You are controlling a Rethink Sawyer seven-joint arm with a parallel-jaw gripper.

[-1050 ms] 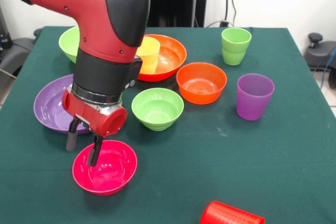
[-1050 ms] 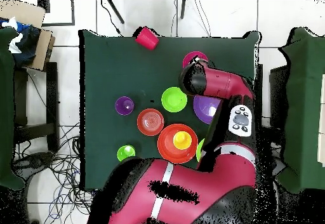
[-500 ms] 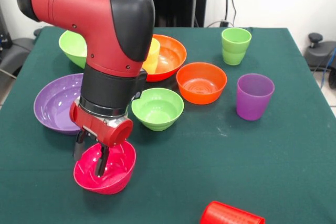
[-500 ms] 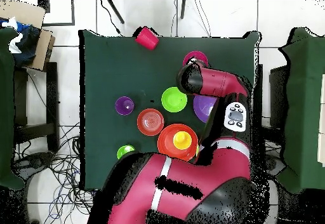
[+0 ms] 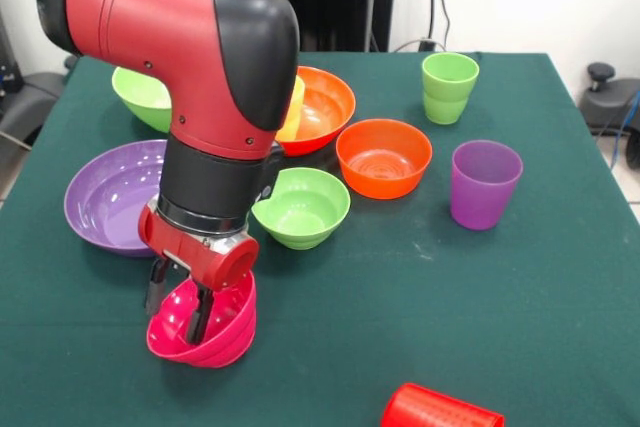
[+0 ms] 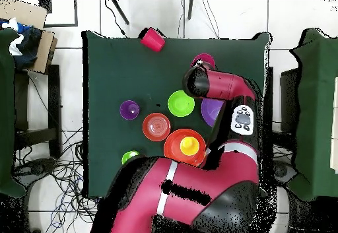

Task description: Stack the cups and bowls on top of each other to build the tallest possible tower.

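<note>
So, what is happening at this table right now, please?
The red and black robot arm has its pincer on the rim of the small magenta-pink plastic bowl, one finger inside and one outside, and the bowl sits tilted. No tower stands yet. The yellow plastic cup sits in the large orange plastic bowl. The small lime green bowl, small orange bowl, large purple bowl, purple cup and light green cup stand apart. The red cup lies on its side.

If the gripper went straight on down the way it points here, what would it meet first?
The gripper points down with its fingers astride the rim of the magenta-pink bowl, which sits tilted. Going on down, the inner finger would likely meet the bowl's inside first, then the green table beneath; exact depth is unclear.
</note>
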